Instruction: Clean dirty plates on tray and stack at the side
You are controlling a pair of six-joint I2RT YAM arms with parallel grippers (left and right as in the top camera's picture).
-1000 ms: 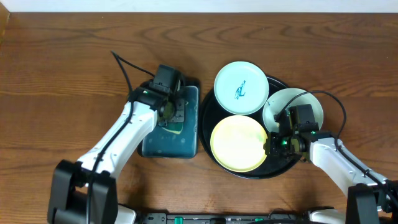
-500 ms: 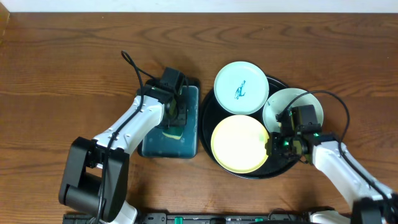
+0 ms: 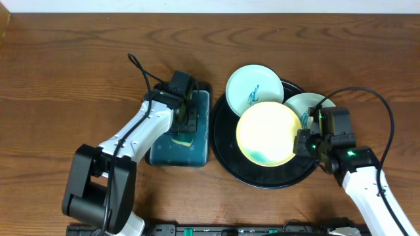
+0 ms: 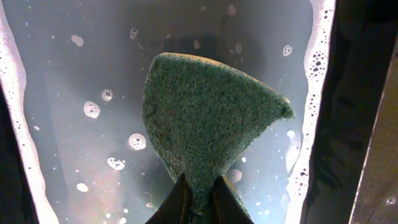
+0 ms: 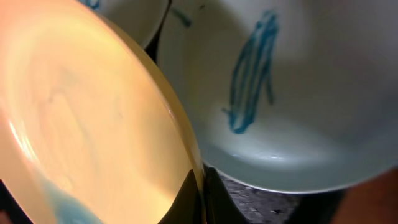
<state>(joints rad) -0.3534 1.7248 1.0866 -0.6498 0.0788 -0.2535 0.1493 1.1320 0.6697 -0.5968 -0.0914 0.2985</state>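
My right gripper is shut on the right rim of the pale yellow plate and holds it raised and tilted over the black tray. The plate has a teal smear near its front edge. In the right wrist view the fingers pinch the yellow plate's rim. The pale mint plate lies behind it on the tray, with a teal scribble. The white plate with a teal scribble lies at the tray's back. My left gripper is shut on the green sponge.
The sponge hangs over the rectangular teal tray, left of the black tray; it holds soapy water with foam along its sides. Bare wooden table lies to the left, behind and at the far right.
My right gripper has lifted the yellow plate off the tray, tilted it and carried it right and back, over part of the mint plate. The left gripper has stayed at the sponge.
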